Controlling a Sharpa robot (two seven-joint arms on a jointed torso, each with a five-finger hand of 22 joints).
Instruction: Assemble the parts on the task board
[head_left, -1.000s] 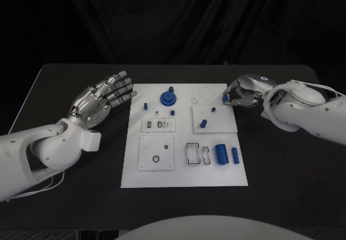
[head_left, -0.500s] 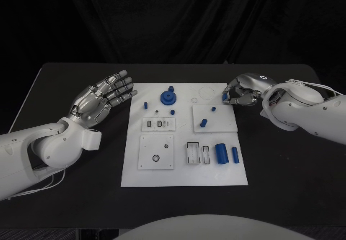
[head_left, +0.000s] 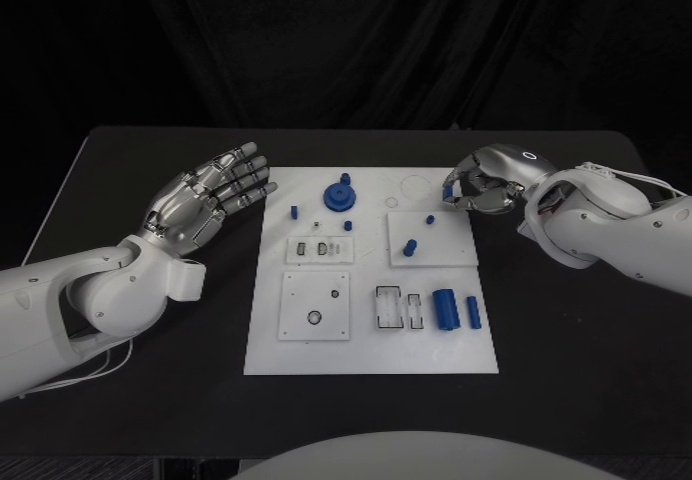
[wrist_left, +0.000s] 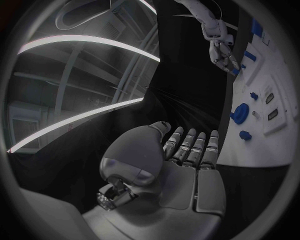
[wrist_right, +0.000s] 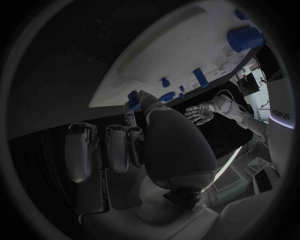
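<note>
The white task board (head_left: 368, 350) lies mid-table. On it stand a blue gear (head_left: 339, 195), small blue pegs (head_left: 407, 245) and two blue cylinders (head_left: 444, 308). My right hand (head_left: 483, 190) hovers at the board's far right corner, fingers curled in. In the right wrist view its thumb and a finger pinch a small blue part (wrist_right: 133, 95) just above the board's edge (wrist_right: 181, 45). My left hand (head_left: 209, 200) is raised left of the board, palm down with fingers spread, and holds nothing. The left wrist view shows that flat hand (wrist_left: 187, 165) and the gear (wrist_left: 239, 113).
Raised white blocks on the board carry slots and holes: one at the near left (head_left: 313, 305), one at the right (head_left: 430, 238). A black-framed slot (head_left: 387, 307) lies beside the cylinders. Bare black table (head_left: 577, 380) surrounds the board.
My right hand has drawn slightly back and up from the board's corner with the small blue part. The left hand has stayed still.
</note>
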